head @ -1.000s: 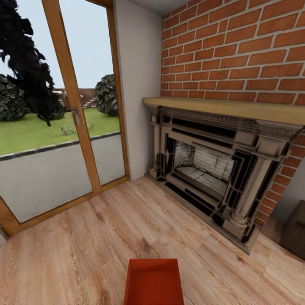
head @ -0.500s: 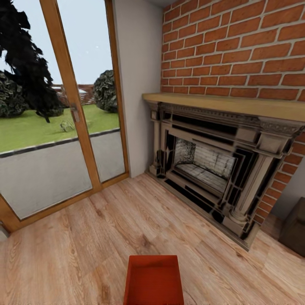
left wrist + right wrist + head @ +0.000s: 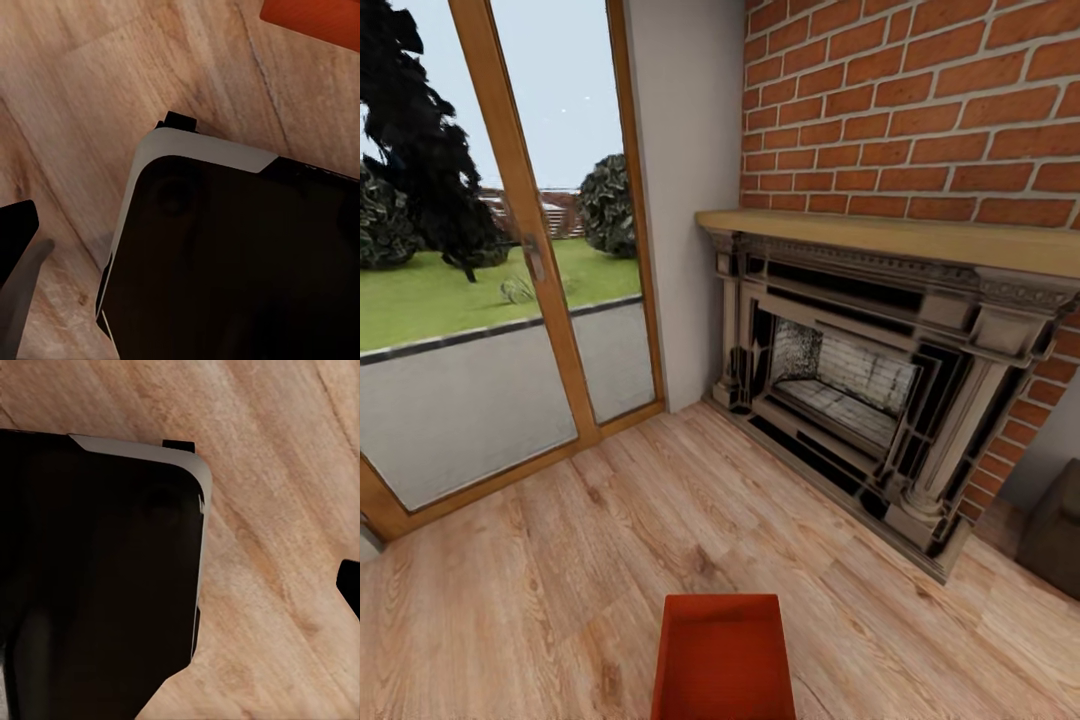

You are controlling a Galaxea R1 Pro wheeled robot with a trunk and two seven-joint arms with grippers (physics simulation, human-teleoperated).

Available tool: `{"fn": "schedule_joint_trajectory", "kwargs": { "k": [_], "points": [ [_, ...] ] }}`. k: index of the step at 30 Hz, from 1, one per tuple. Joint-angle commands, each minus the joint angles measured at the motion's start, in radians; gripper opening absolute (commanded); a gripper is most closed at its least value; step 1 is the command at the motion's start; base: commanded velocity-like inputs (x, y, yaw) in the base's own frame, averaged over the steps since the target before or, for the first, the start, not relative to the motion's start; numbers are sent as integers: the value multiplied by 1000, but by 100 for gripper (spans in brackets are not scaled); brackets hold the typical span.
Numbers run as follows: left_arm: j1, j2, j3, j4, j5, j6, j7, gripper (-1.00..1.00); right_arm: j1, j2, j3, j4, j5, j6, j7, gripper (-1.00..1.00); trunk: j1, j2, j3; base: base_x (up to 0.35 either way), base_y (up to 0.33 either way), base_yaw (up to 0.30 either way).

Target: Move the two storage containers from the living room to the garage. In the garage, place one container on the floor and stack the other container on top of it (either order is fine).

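One orange-red storage container [image 3: 723, 655], open-topped with thin straight walls, shows at the lower middle of the head view over the light wood-plank floor [image 3: 560, 560] of the living room. An orange-red corner of a container [image 3: 315, 19] also shows in the left wrist view, beyond my black, grey-edged base [image 3: 225, 255]. One dark finger [image 3: 15, 255] of my left gripper hangs over the planks, holding nothing that I can see. In the right wrist view a dark fingertip [image 3: 350, 585] pokes in over the wood beside the base [image 3: 97, 577].
A red-brick wall holds a carved fireplace [image 3: 860, 390] with a wooden mantel [image 3: 880, 235] ahead on the right. A wood-framed glass door [image 3: 490, 280] to a garden stands on the left. A dark low piece of furniture [image 3: 1055, 535] sits at the right edge.
The whole head picture has shifted a little upward, so the camera has moved. The fireplace, door and container keep their places relative to each other.
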Motion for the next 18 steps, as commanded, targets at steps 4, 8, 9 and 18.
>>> {"fn": "schedule_joint_trajectory", "kwargs": {
  "k": [4, 8, 9, 18],
  "points": [
    [-1, 0, -9, 1, 7, -2, 3, 100, -1, 0, 9, 3, -9, -5, 3, 100, 0, -1, -8, 0, 0, 0],
    [-1, 0, -9, 0, 7, -2, 3, 100, -1, -1, 9, 3, -9, -6, 3, 100, 0, -1, -14, 0, 0, 0],
    [-1, 0, -9, 0, 7, -2, 3, 100, -1, -1, 9, 3, -9, -6, 4, 100, 0, -1, -16, 0, 0, 0],
    [-1, 0, -9, 0, 7, -2, 3, 100, -1, -1, 9, 3, -9, -6, 5, 100, 0, -1, -30, 0, 0, 0]
  ]
}}
